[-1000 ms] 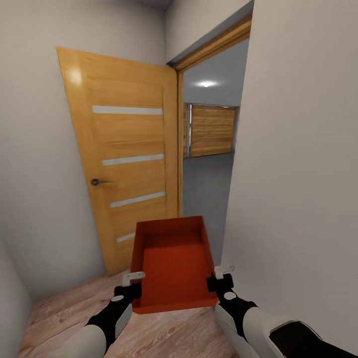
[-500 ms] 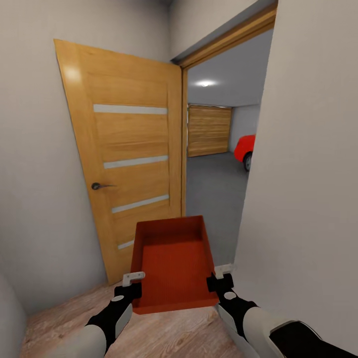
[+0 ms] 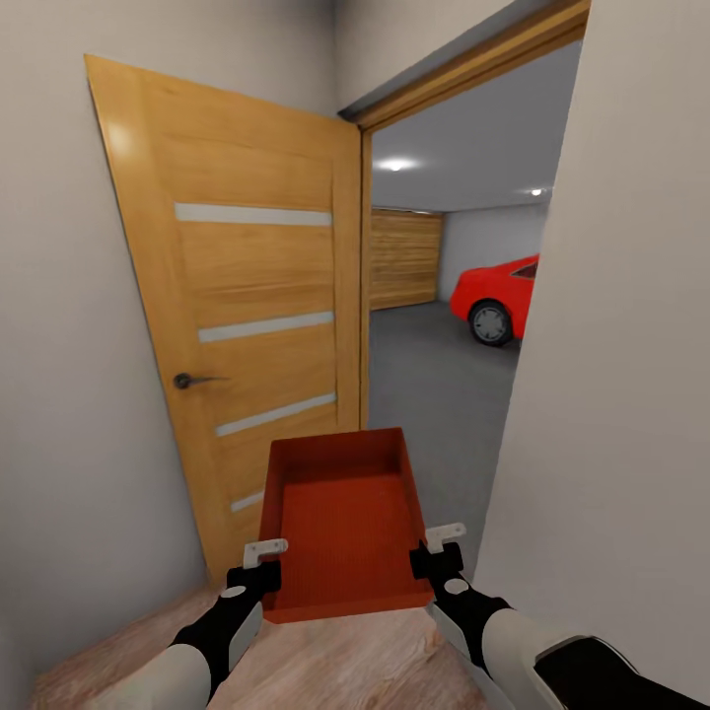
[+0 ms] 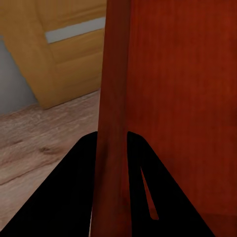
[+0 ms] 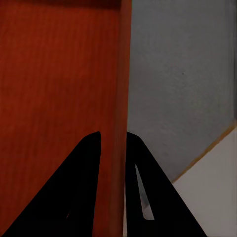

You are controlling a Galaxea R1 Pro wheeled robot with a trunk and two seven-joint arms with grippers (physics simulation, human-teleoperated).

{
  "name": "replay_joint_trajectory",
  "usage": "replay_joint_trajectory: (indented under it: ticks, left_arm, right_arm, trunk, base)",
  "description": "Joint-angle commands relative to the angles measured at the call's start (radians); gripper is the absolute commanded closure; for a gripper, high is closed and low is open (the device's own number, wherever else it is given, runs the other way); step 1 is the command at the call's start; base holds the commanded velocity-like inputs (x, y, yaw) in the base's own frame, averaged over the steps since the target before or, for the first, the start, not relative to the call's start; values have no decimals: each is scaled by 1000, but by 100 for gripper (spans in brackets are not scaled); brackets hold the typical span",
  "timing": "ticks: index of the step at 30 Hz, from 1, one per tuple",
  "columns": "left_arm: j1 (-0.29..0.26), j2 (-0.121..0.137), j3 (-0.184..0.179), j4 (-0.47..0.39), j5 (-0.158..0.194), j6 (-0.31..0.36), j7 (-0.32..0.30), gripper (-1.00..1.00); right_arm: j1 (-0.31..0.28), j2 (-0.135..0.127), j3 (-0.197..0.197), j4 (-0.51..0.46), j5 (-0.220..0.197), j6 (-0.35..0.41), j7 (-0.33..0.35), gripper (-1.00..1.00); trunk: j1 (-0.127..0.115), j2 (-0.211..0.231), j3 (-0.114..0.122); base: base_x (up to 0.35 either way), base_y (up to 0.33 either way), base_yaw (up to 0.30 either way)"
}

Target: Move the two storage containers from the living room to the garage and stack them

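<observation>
Both arms are carrying the ribbed red-orange open-top bin (image 3: pixel 345 523), left gripper (image 3: pixel 264 552) and right gripper (image 3: pixel 442 540) each clamping a side wall. The view is swinging past the open wooden slatted door (image 3: pixel 237 316); the red car (image 3: pixel 498 294) is now showing, so the garage is near.

We hold one red-orange storage container (image 3: pixel 343 523) level before the open wooden door (image 3: pixel 242 306). Our left claw (image 3: pixel 262 558) grips its near-left corner, our right claw (image 3: pixel 440 548) its near-right corner. Beyond the doorway beside the door lie the grey garage floor (image 3: pixel 434 380), a wood-slat door (image 3: pixel 404 258) and a red car (image 3: pixel 498 294).
</observation>
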State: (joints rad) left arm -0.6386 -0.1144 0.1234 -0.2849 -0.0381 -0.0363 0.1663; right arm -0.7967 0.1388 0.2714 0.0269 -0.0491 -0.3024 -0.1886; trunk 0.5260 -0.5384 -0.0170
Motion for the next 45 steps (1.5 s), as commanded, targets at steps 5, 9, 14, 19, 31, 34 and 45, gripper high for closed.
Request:
replay_joint_trajectory:
  ticks: [5,9,14,19,31,34,45]
  left_arm:
    - [1,50,1,4,-3,-4,12,100]
    - [1,50,1,4,-3,-4,12,100]
    - [1,50,1,4,-3,-4,12,100]
    - [1,50,1,4,-3,-4,12,100]
    - [1,50,-1,4,-3,-4,12,100]
    - [1,50,-1,4,-3,-4,12,100]
    - [1,50,-1,5,-3,-5,12,100]
  right_arm:
    - [-3,1,-22,-5,-14,-85,-52,100]
    - [-3,1,-22,-5,-14,-85,-53,100]
    - [-3,1,-22,-5,-14,-86,-54,100]
    - [-3,1,-23,-5,-14,-86,-53,100]
    - [-3,1,-22,-5,-14,-86,-53,100]
    - [-3,1,-23,-5,-14,-86,-53,100]
    - [-3,1,-23,-5,-14,-86,-53,100]
  trunk:
    - [1,-2,-2]
    - [1,-2,-2]
    - [1,-2,-2]
    - [1,-2,-2]
    - [1,-2,-2]
    - [1,-2,-2]
    - [1,-2,-2]
  base:
    - [194,271,-263]
    - [195,271,-268]
    - [197,271,-269]
    - [199,271,-269]
    - [214,271,-270]
    - [225,268,-271]
    - [246,245,-273]
